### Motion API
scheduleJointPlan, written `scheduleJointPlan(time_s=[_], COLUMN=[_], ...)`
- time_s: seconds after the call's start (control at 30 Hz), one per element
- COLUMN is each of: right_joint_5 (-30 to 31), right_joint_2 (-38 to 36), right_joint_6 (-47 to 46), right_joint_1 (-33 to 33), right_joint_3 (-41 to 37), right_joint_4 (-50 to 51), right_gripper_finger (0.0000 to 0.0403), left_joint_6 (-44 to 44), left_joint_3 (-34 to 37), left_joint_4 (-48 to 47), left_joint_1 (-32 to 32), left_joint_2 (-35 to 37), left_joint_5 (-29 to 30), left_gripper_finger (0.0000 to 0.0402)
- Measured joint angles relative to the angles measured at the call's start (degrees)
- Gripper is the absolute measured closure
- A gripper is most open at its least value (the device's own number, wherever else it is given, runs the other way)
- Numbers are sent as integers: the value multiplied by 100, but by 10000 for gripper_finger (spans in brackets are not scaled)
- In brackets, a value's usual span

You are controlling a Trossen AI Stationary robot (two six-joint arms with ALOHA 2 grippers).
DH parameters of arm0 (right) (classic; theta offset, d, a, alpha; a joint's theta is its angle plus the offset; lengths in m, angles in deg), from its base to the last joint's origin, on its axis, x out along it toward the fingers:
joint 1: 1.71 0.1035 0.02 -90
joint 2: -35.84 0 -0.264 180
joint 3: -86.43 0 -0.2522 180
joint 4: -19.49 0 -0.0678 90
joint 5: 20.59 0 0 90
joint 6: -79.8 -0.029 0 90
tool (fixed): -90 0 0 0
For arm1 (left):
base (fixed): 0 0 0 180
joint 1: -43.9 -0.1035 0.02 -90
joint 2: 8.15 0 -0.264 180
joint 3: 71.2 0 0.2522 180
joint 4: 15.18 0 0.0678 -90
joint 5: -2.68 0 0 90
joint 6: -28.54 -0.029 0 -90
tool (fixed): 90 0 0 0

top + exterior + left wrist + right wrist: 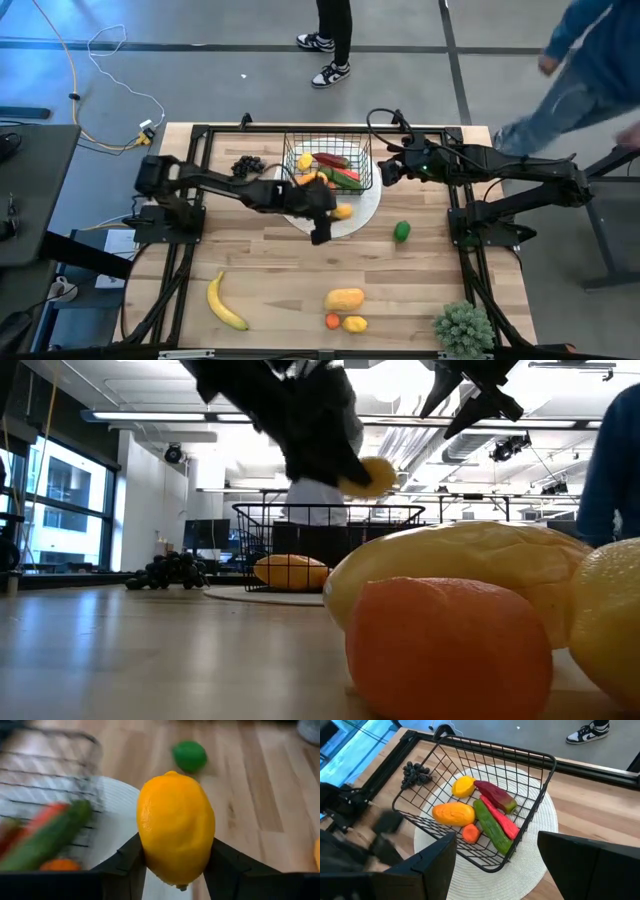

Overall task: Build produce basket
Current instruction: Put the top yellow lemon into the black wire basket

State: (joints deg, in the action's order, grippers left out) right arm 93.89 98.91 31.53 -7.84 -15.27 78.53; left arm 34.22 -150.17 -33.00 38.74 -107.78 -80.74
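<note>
Left tool point(175, 870) clamps plump yellow lemon point(176, 827), raised off wooden tabletop point(280, 290). Small black wire-mesh basket point(292, 152) sits just beyond tool, on flat white round disc point(368, 208), already holding several pieces of produce. Judgement: carry lemon over rim, clear wire edge, lower into free spot, release gently. Right tool point(495, 857) hovers to the right of basket, fingers wide, empty; keep clear.

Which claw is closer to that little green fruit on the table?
Left. The left claw, holding a lemon, hangs to the left of the green fruit; the right claw hovers farther off, by the basket.
</note>
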Motion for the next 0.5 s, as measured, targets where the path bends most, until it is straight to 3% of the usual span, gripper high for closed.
scheduleJointPlan(time_s=[0.33,0.5], right_joint_5=[-9,-28], right_joint_2=[0,0], right_joint_6=[333,376], right_joint_1=[0,0], right_joint_3=[0,0], right_joint_4=[4,35], right_gripper_finger=[144,144], left_joint_6=[-331,-307], left_joint_3=[-4,-7], left_joint_4=[-556,-1044], left_joint_1=[-534,-1027], left_joint_2=[1076,1328], left_joint_5=[1287,1424], left_gripper_finger=[259,259])
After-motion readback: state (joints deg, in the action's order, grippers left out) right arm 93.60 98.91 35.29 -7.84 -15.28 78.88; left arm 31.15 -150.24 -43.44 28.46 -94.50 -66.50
